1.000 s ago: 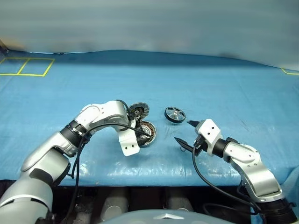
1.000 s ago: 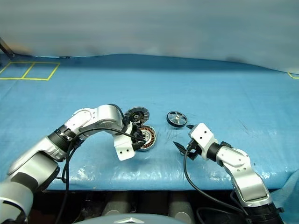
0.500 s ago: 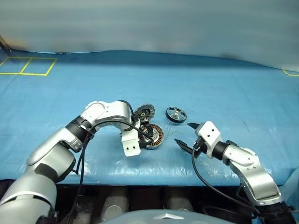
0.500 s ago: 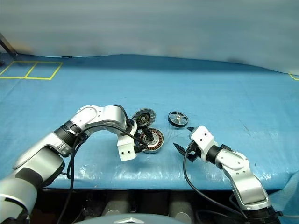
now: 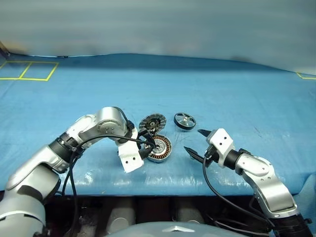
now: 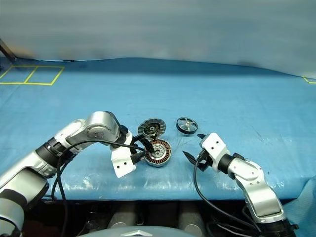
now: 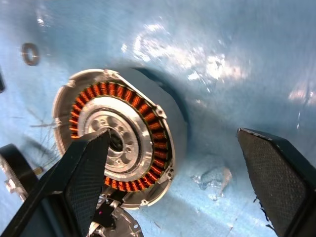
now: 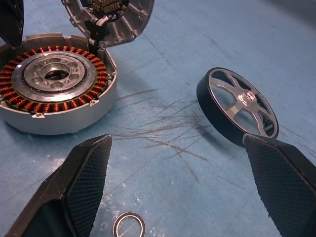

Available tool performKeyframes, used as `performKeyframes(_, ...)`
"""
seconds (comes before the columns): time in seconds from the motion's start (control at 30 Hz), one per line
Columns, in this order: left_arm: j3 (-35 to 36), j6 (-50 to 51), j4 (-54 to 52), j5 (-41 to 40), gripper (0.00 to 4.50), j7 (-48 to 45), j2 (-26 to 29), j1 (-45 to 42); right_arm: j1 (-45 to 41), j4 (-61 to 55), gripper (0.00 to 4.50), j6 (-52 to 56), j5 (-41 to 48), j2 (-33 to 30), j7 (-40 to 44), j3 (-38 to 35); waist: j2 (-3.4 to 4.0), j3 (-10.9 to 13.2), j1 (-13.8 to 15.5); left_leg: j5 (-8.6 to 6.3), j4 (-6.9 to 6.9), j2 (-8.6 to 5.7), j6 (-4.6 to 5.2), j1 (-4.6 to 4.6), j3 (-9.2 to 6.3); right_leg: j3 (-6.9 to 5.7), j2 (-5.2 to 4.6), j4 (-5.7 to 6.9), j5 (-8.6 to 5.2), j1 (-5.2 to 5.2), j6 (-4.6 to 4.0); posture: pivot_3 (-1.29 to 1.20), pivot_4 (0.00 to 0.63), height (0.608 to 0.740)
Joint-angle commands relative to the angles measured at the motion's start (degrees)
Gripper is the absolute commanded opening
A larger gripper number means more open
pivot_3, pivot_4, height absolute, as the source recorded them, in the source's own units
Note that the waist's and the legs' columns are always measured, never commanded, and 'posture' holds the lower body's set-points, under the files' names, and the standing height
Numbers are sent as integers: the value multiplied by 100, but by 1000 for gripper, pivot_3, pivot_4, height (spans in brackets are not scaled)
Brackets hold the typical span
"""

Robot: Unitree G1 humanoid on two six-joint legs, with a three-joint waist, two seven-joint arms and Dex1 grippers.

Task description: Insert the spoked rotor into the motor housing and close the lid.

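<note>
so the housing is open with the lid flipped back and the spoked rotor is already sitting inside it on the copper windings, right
Not quite. The motor housing is open, its lid flipped back, but the spoked rotor is not inside. It lies on the blue table cover beside the housing, apart from it. The right wrist view shows the copper windings bare.

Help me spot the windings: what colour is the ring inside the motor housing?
Copper-orange, circling the silver hub of the motor housing; clearest in the right wrist view.

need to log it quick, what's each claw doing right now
Left claw: open, holding nothing, over the motor housing.
Right claw: open, holding nothing.
</note>
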Motion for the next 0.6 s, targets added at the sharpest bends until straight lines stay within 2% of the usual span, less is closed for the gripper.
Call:
performKeyframes(0.03, 459, 503, -214, -278, 4358, 20, 188, 168, 60, -119, 4500, -92, 59, 32, -16, -126, 1, 0, -5, 0, 5, 0, 0, 1, 1, 0, 0, 4, 0, 0, 0, 0, 150, 740)
performKeyframes(0.2, 1031, 2415, -1314, -1732, 4358, -133, 219, 1087, 290, -195, 4500, -91, 35, 54, -84, -164, 2, 2, -24, -1, 4, 22, 0, -1, 5, -1, -7, 5, 0, -4, 1, 0, 150, 740)
performKeyframes(0.33, 1682, 3488, -1746, -2426, 4358, 568, -50, 1784, 401, -261, 4500, -66, 53, 123, -121, -94, 3, 2, -40, -2, 4, 34, 0, -6, 5, -4, -3, 5, -1, -8, 1, 0, 150, 740)
performKeyframes(0.43, 2028, 3933, -1962, -2730, 4358, 1130, -396, 2329, 450, -274, 4500, -29, -25, 138, -158, -40, 4, 3, -55, -1, 9, 37, -1, 4, 1, -7, -3, 7, -1, -2, 2, 0, 150, 740)
performKeyframes(0.6, 2327, 3657, -1941, -2993, 4358, 1695, -952, 3327, 538, -326, 4500, 34, 10, 173, -152, -38, 2, 5, -89, -3, 5, 36, -1, 7, -5, -3, -17, 4, -1, -5, 2, 0, 150, 740)
